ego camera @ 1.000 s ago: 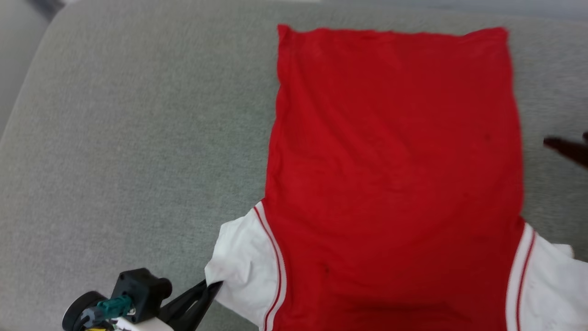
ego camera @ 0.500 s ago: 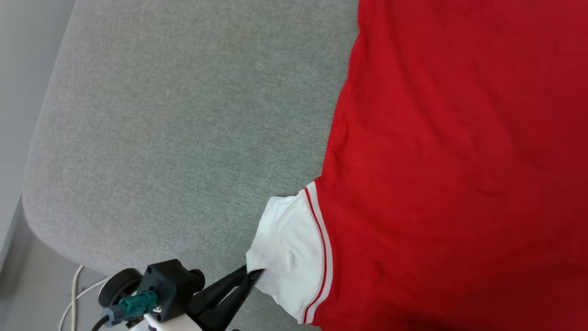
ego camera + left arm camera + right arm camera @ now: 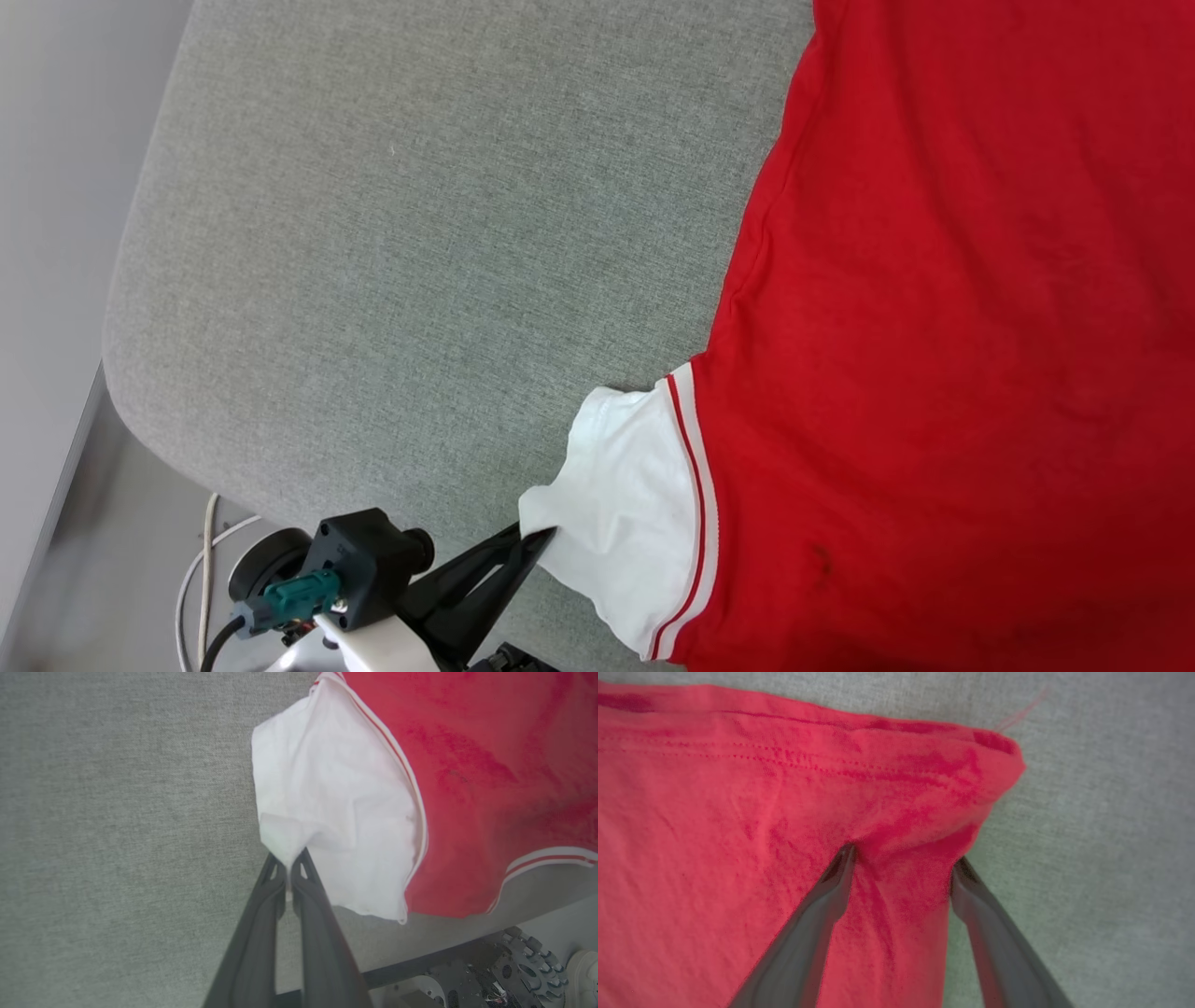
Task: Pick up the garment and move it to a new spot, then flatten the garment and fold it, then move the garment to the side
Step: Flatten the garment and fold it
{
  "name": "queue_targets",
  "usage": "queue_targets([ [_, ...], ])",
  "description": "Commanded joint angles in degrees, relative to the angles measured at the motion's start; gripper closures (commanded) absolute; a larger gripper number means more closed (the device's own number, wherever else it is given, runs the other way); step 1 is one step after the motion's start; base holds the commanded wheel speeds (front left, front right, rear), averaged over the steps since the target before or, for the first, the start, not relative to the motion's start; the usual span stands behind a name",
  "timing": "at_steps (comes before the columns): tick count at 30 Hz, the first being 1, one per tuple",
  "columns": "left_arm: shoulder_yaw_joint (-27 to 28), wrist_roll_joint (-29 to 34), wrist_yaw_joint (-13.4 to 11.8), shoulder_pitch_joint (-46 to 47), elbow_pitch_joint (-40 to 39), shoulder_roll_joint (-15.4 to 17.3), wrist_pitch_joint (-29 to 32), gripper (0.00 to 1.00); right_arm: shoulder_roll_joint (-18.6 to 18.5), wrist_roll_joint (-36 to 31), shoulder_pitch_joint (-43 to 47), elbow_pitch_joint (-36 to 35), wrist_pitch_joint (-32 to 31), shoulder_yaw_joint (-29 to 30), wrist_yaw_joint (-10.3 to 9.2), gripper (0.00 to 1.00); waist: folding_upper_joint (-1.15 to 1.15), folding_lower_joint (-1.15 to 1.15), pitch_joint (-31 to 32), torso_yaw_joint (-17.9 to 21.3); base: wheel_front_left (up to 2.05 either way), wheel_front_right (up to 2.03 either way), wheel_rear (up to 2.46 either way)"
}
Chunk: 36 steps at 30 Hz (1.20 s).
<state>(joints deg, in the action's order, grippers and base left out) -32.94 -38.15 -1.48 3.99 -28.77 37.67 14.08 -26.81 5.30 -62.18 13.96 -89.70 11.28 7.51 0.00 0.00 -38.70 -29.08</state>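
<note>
On grey cushion [image 3: 373,233], one garment [image 3: 934,327], left hand [image 3: 541,537] pinching white sleeve [image 3: 625,504], right hand [image 3: 903,856] spread at hem [image 3: 784,758]

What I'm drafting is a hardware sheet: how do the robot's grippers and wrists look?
Left gripper: two long, dark, tapering fingers with slotted tips, a black wrist housing, teal connector, black cable, white forearm shell. Right gripper: the same dark tapering fingers.

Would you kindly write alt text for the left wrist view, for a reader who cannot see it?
The left hand, shut, pinches the corner of the white sleeve of a red garment lying on a grey cushion.
</note>
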Motion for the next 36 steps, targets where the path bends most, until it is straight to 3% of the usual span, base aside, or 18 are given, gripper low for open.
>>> queue_targets([
  [1, 0.0, -0.3, 0.4, 1.0, 0.4, -0.2, -0.3, 1.00, 0.8, 0.6, 3.3, 2.9, -0.3, -1.0, -0.03, 1.00, 0.00, 0.00, 0.1, 0.0, 0.00, 0.00, 0.00],
  [9, 0.5, -0.5, 0.2, 1.0, 2.3, -0.4, -1.4, 1.00, 0.5, 2.0, 6.5, 1.8, -0.6, -0.6, -0.03, 1.00, 0.00, 0.00, 3.0, 1.9, 0.00, 0.00, 0.00],
  [21, 3.4, -3.5, -1.6, -2.6, 6.3, 1.5, -2.2, 1.00, 1.7, 8.8, 18.9, -0.8, 2.7, -1.5, -0.03, 1.00, 0.00, 0.00, 13.1, 10.3, 0.00, 0.00, 0.00],
  [29, 4.9, -6.3, -3.7, -7.2, 10.0, 2.4, -2.7, 1.00, 4.3, 20.5, 39.0, -8.7, 9.1, -1.0, -0.04, 1.00, 0.00, 0.00, 23.9, 18.5, 0.00, 0.00, 0.00],
  [36, 5.6, -7.5, -5.5, -9.8, 10.6, 1.6, -4.0, 1.00, 6.1, 23.7, 51.7, -15.6, 13.6, 0.3, -0.04, 1.00, 0.00, 0.00, 28.4, 21.6, 0.00, 0.00, 0.00],
])
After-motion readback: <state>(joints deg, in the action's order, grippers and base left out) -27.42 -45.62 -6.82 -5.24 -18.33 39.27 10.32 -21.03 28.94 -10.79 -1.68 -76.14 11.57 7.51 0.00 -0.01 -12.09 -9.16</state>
